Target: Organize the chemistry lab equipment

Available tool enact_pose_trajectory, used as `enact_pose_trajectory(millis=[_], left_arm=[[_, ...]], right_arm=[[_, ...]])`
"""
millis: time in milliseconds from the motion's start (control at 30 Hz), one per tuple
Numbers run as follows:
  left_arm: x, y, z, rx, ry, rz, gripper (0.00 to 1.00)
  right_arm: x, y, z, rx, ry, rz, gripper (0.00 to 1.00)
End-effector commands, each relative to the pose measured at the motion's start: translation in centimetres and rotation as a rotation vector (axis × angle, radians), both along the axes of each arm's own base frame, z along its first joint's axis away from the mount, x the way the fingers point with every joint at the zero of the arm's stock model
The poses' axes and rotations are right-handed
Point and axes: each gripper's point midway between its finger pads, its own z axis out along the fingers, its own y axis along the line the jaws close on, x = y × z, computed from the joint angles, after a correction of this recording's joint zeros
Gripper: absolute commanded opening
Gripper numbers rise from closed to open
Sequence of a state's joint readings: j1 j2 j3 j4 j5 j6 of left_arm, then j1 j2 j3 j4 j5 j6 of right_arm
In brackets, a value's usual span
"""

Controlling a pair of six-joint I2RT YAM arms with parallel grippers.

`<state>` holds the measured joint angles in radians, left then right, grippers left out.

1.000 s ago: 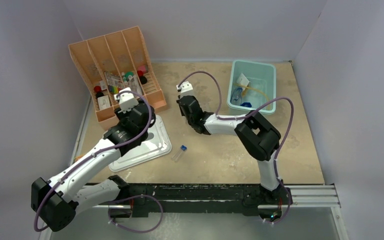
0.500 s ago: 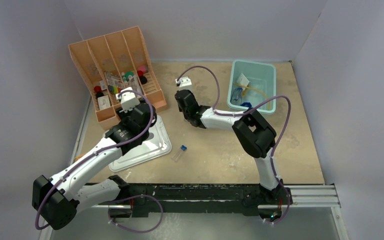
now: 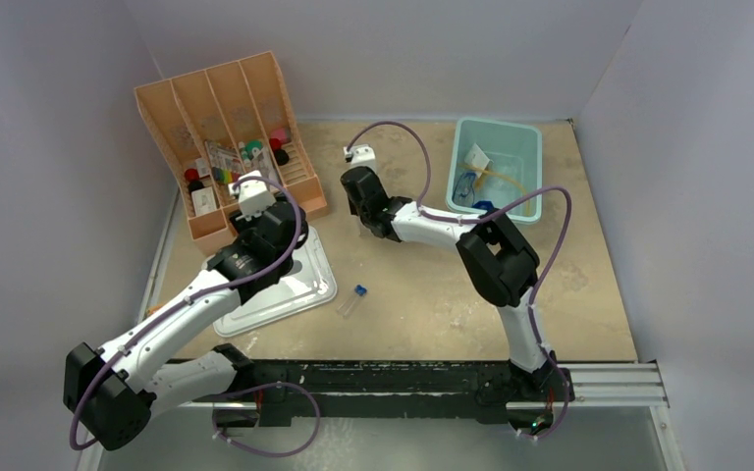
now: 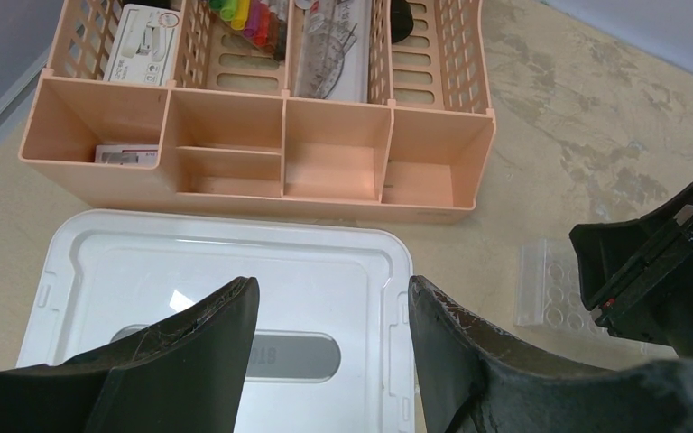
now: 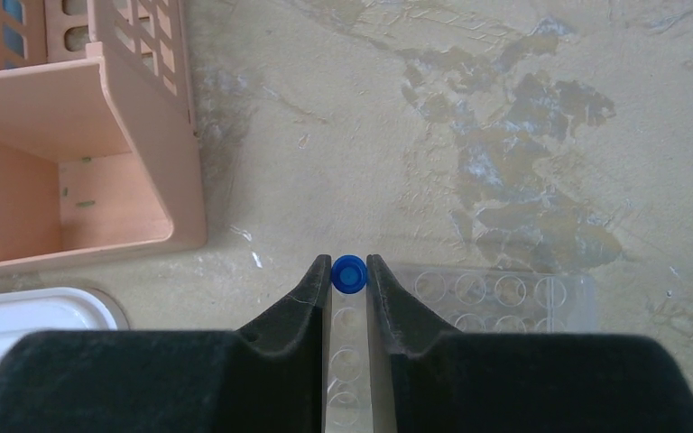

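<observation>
Right wrist: right pincer (image 5: 349,269) clamps a blue-capped test tube (image 5: 349,276); align it upright over the clear holed rack (image 5: 496,293); left pincer (image 4: 331,284) gapes.

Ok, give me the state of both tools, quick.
Left tool: open, holding nothing.
Right tool: closed on a blue-capped test tube.

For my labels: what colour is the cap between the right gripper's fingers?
Blue cap, best seen in right wrist view.
</observation>
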<state>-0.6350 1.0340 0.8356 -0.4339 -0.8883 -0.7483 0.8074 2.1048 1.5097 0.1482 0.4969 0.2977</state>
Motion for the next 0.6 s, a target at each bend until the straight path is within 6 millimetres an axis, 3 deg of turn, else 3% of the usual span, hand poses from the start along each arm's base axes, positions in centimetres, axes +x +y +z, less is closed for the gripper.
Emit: enact_pose_trajectory(millis=[0, 167, 333, 467, 567], left_arm=[[0.5, -0.2, 0.4, -0.016, -0.023, 0.0, 0.61], [0.5, -0.2, 0.6, -0.02, -0.027, 0.0, 0.61], [0.5, -0.5, 1.1, -0.04, -0.036, -0.004, 0.61], [0.6, -1.0, 1.7, -0.068, -0.035, -0.027, 0.62], [0.5, -2.6, 1.9, -0.103, -0.015, -0.115, 0.64]], right_arm=[[-0.4, 0.3, 0.4, 0.02, 0.017, 0.021, 0.22], [-0.6, 0.2, 2.0, 0.035, 0.003, 0.028, 0.42], [-1.2, -0.2, 4.7, 0.069, -0.008, 0.031, 0.54], [-1.8, -1.4, 6.7, 0.106, 0.007, 0.014, 0.58], [-2.4, -3.0, 8.2, 0.16, 0.031, -0.007, 0.57]])
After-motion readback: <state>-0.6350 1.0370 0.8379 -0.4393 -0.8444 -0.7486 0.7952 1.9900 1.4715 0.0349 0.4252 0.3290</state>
